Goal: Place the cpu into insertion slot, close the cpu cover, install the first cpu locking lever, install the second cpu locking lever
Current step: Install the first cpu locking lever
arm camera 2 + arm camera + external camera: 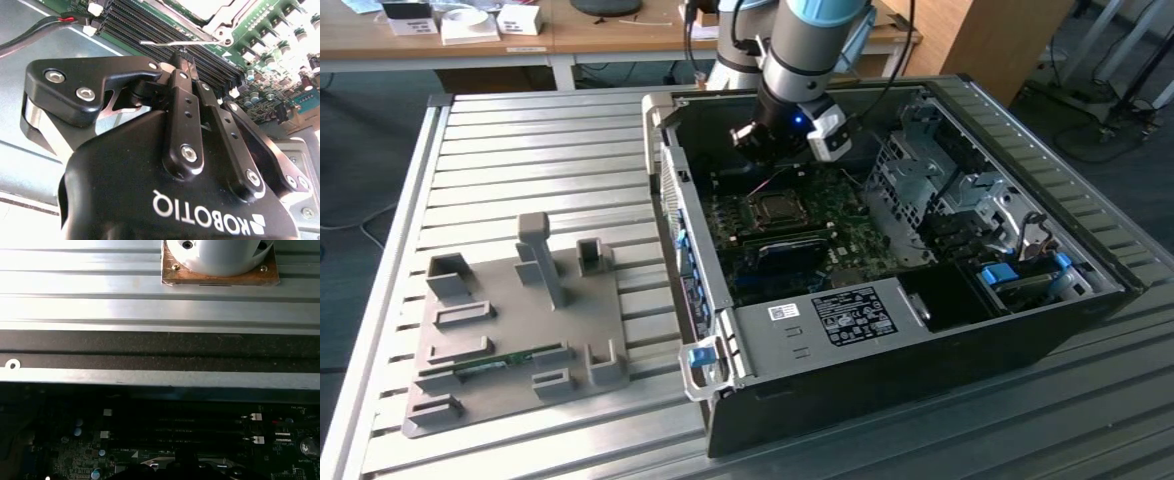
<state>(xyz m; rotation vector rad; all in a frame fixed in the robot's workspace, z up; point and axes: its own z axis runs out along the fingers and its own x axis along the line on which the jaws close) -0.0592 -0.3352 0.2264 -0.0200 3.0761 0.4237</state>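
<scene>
Black end effector (185,54), fingers pressed together, tips at a thin silvery locking lever (160,44) beside the silvery hinged cpu cover (217,25) inside the open grey computer case (881,400). A slip could let the lever spring free.

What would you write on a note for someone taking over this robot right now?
Gripper: fingers shut, tips at a thin locking lever beside the memory slots; whether it clamps it, I cannot tell.
Cpu cover lies down over the insertion slot; the pale cpu seems to show through its opening.
Done: cpu seemingly in, cover closed.
Left: this lever sticks out unlatched; the other lever's state is unclear.
</scene>
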